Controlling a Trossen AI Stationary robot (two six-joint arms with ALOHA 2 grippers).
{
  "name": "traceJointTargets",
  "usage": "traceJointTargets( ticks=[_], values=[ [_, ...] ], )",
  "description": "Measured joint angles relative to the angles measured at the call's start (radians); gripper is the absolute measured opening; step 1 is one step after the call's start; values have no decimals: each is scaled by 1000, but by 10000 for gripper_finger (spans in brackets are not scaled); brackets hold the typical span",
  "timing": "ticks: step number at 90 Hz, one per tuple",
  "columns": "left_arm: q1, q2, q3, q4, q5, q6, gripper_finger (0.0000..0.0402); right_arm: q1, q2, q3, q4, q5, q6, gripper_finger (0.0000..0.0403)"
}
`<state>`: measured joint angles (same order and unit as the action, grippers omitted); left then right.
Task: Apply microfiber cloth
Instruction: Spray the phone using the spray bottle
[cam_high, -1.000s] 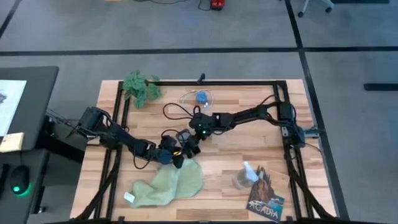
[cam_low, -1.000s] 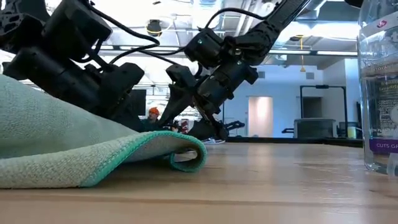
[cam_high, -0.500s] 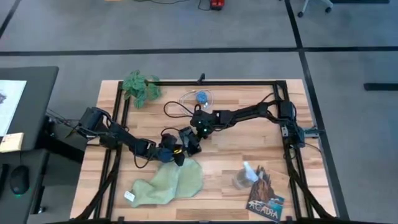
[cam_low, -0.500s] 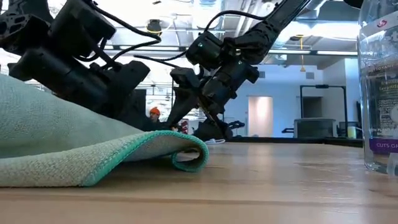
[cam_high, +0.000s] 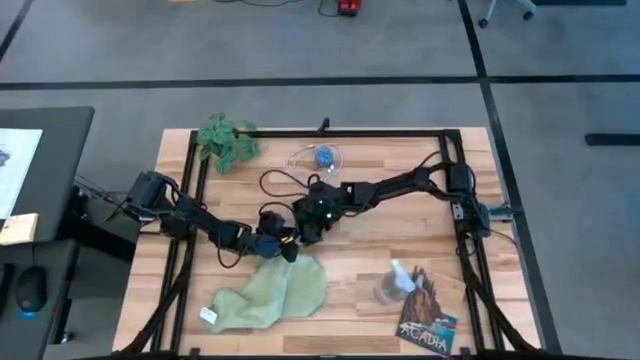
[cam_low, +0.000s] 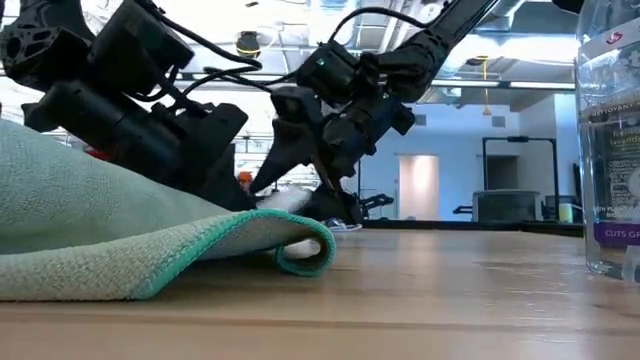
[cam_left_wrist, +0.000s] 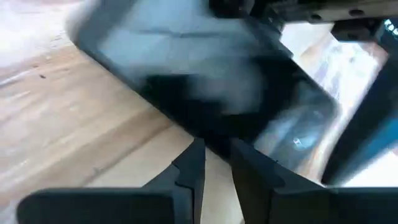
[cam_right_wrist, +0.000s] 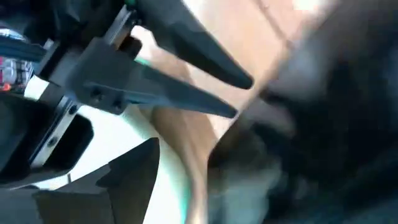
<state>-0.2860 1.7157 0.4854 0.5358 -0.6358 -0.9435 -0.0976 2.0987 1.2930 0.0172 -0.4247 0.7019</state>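
We have the cloth (cam_high: 275, 297) lying crumpled on the near part of the table (cam_high: 360, 300), white tag (cam_high: 208, 317) at its corner nearest the left arm's side; in the low view its folded teal hem (cam_low: 300, 240) curls up off the wood; both grippers meet just beyond its far edge, mid-table.

Left gripper (cam_high: 283, 246) sits at the cloth's far edge, fingers (cam_left_wrist: 189, 171) nearly together with only a thin gap, nothing visibly between them; a dark glossy slab, likely the phone (cam_left_wrist: 205, 81), fills its wrist view just ahead; right gripper (cam_high: 305, 225) is just beside it, tilted down; we cannot tell how its jaws stand.

Our read: the phone is between the two grippers and the cloth is not yet on it; to do this well we pinch a single layer at the far hem, not the bunched fold; lift low, drag over the phone, keep the other arm steadying it; watch for the arms fouling each other, they're very close.

Table is light wood planks with a black frame; plant (cam_high: 226, 140) at the far corner, clear bottle (cam_high: 395, 283) and a booklet (cam_high: 428, 318) on the near right; grey floor around; the low view shows a bright open hall behind.
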Motion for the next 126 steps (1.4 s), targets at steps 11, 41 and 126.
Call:
traceJointTargets(
  ticks=[11,41,126],
  values=[
    [-1,0,0,-2,6,0,55,-3,0,0,-5,17,-3,271],
    [-22,0,0,-5,21,-1,55,-6,-4,3,-54,141,-22,80],
    [-103,-108,1,288,-32,313,56,28,-732,-852,554,422,-223,12]
  ],
)
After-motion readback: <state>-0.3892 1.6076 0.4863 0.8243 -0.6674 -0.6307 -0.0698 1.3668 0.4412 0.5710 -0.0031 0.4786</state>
